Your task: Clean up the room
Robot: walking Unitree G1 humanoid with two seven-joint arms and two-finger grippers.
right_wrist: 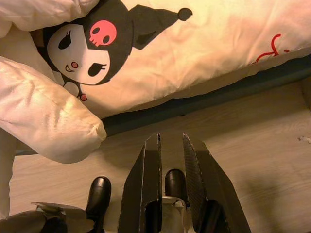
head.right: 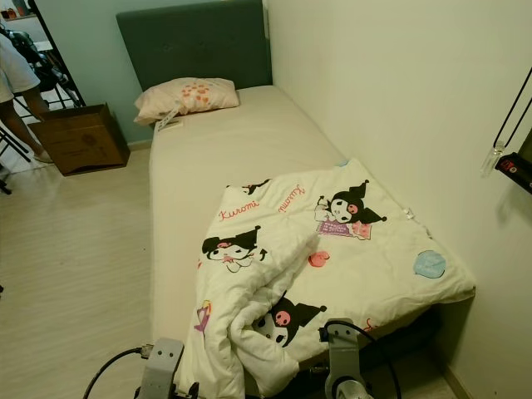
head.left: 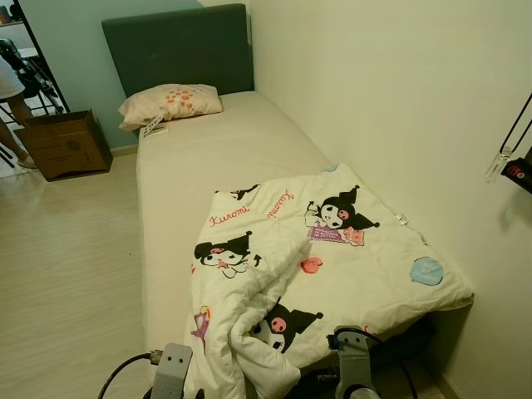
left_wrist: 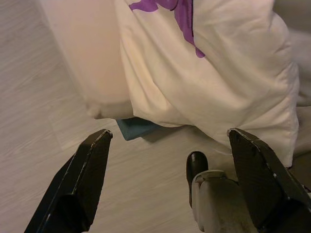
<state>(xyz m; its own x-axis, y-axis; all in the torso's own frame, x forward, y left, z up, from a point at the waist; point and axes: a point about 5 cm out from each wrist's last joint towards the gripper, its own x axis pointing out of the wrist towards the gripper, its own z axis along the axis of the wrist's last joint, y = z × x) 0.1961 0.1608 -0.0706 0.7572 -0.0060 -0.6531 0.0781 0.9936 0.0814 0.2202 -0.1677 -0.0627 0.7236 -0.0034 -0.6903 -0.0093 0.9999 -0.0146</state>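
1. left gripper (left_wrist: 167,179) hangs low by the foot of the bed, its two black fingers (left_wrist: 80,182) spread wide with nothing between them, pointing down at the pale wood floor (left_wrist: 34,121).
2. just beyond its fingertips, a fold of the white cartoon-print blanket (head.left: 332,258) droops over the mattress edge toward the floor; the gripper is near the fold but not touching it.
3. right gripper (right_wrist: 171,160) is also held low at the bed's foot, its fingers drawn close together with only a thin gap, gripping nothing.
4. ahead of it the blanket's edge, with a black-hooded character face, overhangs the dark bed base (right_wrist: 204,99).
5. both silver forearms show at the lower edge of the head views, either side of the hanging fold.
6. the blanket lies crumpled over the foot half of the bed (head.left: 216,158); a pillow (head.left: 170,103) rests at the grey headboard (head.left: 179,50).
7. a cardboard box (head.left: 62,144) stands on the floor beside the headboard, with a person's leg (head.left: 18,137) next to it.
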